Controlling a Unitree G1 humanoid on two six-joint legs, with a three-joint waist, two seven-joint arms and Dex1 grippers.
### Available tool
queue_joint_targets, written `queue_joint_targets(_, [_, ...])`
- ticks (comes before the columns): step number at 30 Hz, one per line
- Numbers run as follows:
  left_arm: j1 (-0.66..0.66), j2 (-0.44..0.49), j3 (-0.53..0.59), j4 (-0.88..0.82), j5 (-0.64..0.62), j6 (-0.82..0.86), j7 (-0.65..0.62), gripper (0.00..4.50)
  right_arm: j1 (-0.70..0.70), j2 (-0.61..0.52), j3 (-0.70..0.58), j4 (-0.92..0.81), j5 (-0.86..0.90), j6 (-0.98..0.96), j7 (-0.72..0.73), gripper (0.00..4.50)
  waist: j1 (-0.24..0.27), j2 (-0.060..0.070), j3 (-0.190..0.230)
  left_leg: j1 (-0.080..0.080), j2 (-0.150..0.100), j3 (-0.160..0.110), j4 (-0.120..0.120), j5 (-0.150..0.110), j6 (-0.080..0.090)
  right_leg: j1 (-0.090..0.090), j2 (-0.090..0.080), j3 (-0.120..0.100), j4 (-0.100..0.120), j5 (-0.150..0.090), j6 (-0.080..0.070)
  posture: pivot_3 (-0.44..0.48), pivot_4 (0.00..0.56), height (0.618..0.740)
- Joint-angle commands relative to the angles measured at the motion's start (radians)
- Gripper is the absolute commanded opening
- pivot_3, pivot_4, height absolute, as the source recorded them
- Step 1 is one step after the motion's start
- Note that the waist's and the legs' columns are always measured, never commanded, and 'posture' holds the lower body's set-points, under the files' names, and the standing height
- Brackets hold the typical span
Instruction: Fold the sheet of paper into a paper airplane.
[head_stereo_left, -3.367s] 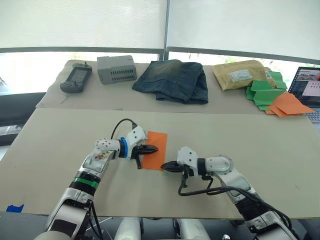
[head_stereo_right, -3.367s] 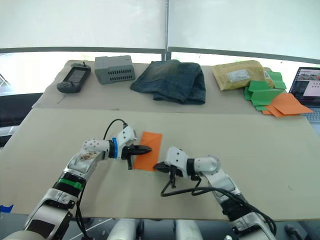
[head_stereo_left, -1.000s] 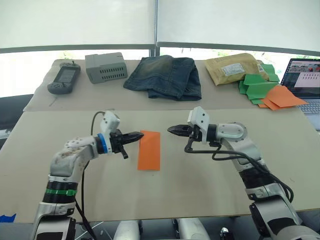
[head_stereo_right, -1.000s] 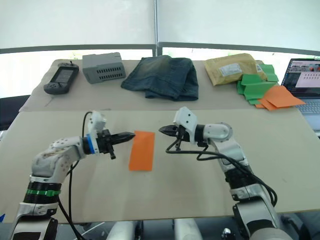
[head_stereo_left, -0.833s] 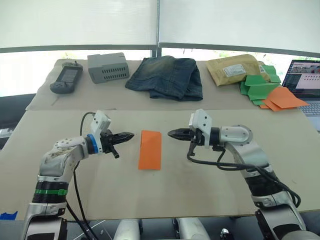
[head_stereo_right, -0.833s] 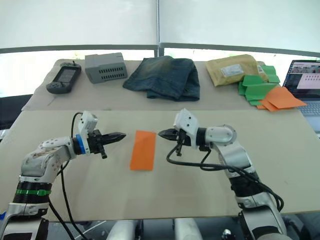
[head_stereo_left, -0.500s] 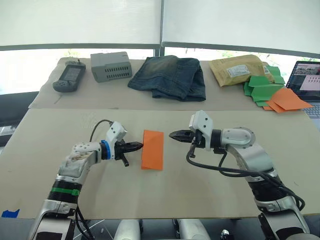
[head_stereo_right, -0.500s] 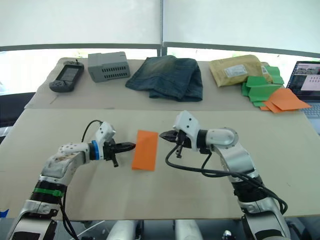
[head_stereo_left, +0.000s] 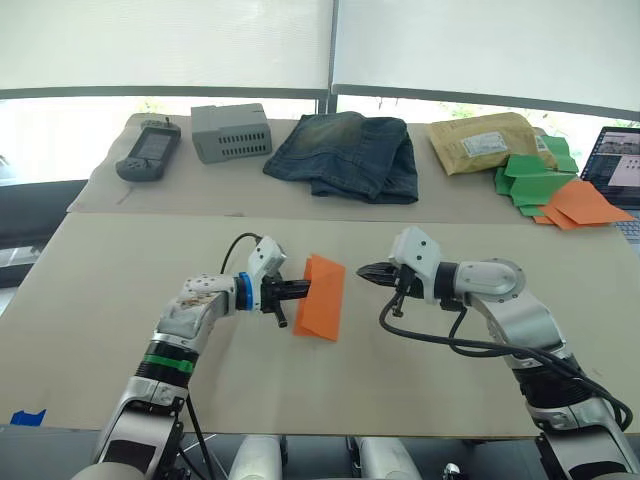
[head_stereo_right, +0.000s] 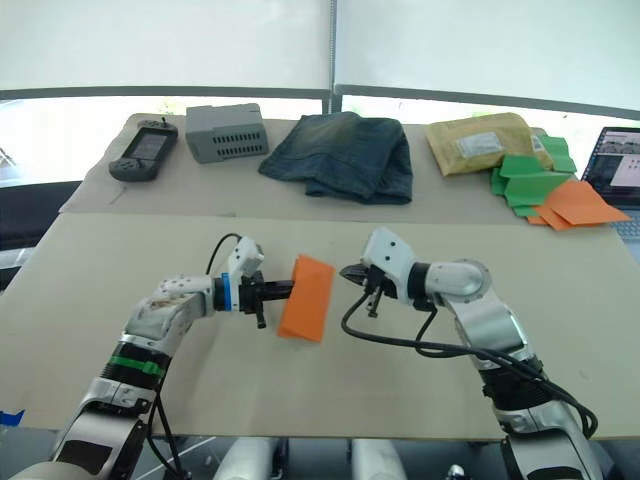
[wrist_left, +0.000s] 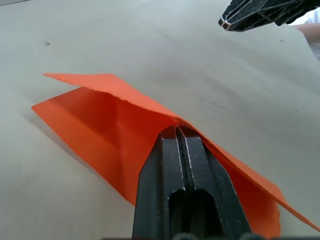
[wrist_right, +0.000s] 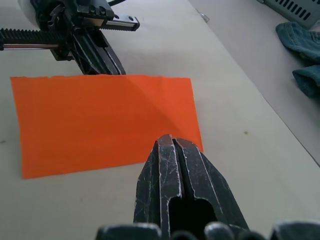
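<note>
Beige board covers the table (head_stereo_left: 120, 300), which runs across the lower half of the head views, with a second beige strip behind it below bright windows and white blinds.

Near the middle of the frame lies the sheet of paper (head_stereo_left: 322, 297), bright orange and folded to a narrow strip. Its edge toward the left of the frame is raised off the table while the opposite edge rests on the surface. The left gripper (head_stereo_left: 298, 289) comes in from the left of the frame, and its black fingers (wrist_left: 181, 165) are pressed together with their tips pushed under that raised layer; in the left wrist view the orange paper drapes over the fingertips like a tent.

The right gripper (head_stereo_left: 364, 270) sits just right of the paper, pointing at it. Its fingers (wrist_right: 172, 165) are pressed together with nothing between them, and their tips are above the table, just off the paper's right edge; they do not touch it.

Along the back strip, from upper left to upper right: a handheld device (head_stereo_left: 148, 150), a grey box (head_stereo_left: 232, 131), folded jeans (head_stereo_left: 346, 155), a padded envelope (head_stereo_left: 484, 142), and a pile of green and orange papers (head_stereo_left: 548, 190). A laptop (head_stereo_left: 620, 175) shows at the right edge.
</note>
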Motion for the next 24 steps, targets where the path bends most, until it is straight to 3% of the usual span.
queue_joint_targets(1, [-0.05,-0.027,-0.033,0.026,0.032,-0.06,-0.02,0.0,-0.001,-0.023,-0.037,-0.058,0.004,0.009,-0.019,0.01,0.001,0.0,0.0,-0.001,0.0,0.0,0.001,0.0,0.0,0.0,0.0,0.0,0.0,0.0,0.001,0.0,0.15,0.728])
queue_joint_targets(9, [-0.101,-0.125,-0.072,0.121,0.064,-0.11,-0.021,0.0,0.068,-0.077,-0.036,-0.122,-0.008,0.123,-0.062,0.01,0.013,0.0,0.0,-0.005,-0.001,-0.001,0.008,0.0,0.0,0.0,0.0,0.0,-0.001,0.002,0.003,0.0,0.15,0.728])
queue_joint_targets(15, [-0.114,-0.138,-0.081,0.15,0.081,-0.129,-0.037,0.0,0.134,-0.054,0.072,-0.087,-0.089,0.09,-0.103,0.01,0.013,0.0,0.0,-0.005,-0.001,-0.001,0.008,0.0,0.0,0.0,0.0,0.0,0.0,0.002,0.003,0.0,0.15,0.728])
queue_joint_targets(24, [-0.117,-0.158,-0.08,0.153,0.093,-0.135,-0.038,0.0,0.15,-0.006,0.122,0.035,-0.116,-0.033,-0.088,0.01,0.014,0.0,0.0,-0.003,-0.001,-0.001,0.009,0.0,0.0,0.002,0.0,0.0,0.0,0.002,0.004,0.0,0.15,0.728])
